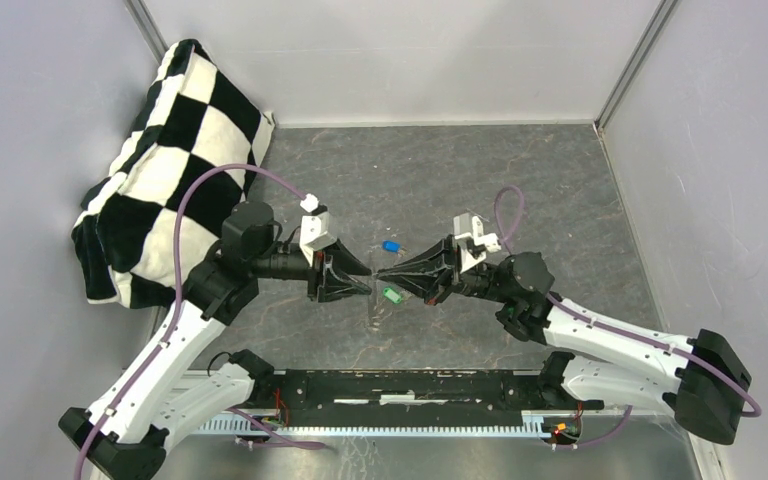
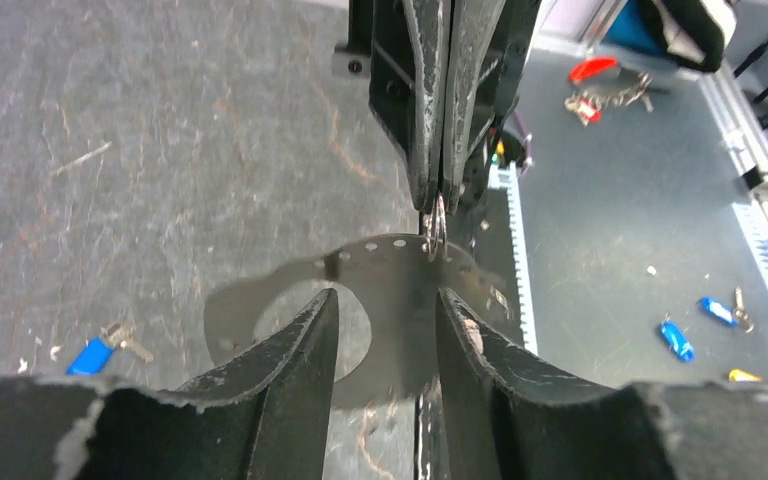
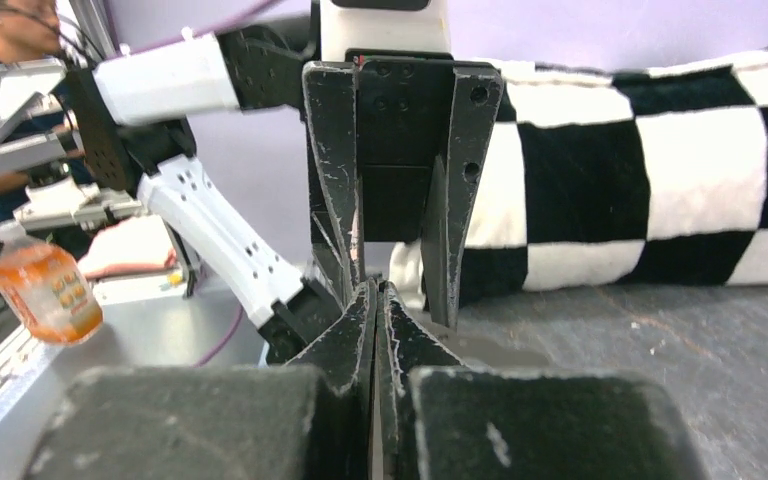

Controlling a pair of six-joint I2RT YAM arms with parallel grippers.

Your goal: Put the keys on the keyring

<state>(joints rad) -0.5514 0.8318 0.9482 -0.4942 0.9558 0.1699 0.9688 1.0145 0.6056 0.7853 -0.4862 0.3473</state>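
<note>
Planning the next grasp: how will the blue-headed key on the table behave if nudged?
The blue-headed key looks tiny and lies flat on the table, so it probably skids or spins rather than rolls. Its thin metal blade looks hard to pinch; the broader plastic head likely gives better purchase.

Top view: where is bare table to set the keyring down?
Bare: the far strip from the pillow to the right wall; the patch between the right arm and that wall. Crowded: the middle, where the left gripper and right gripper meet, blue key beyond, green key nearer.
</note>
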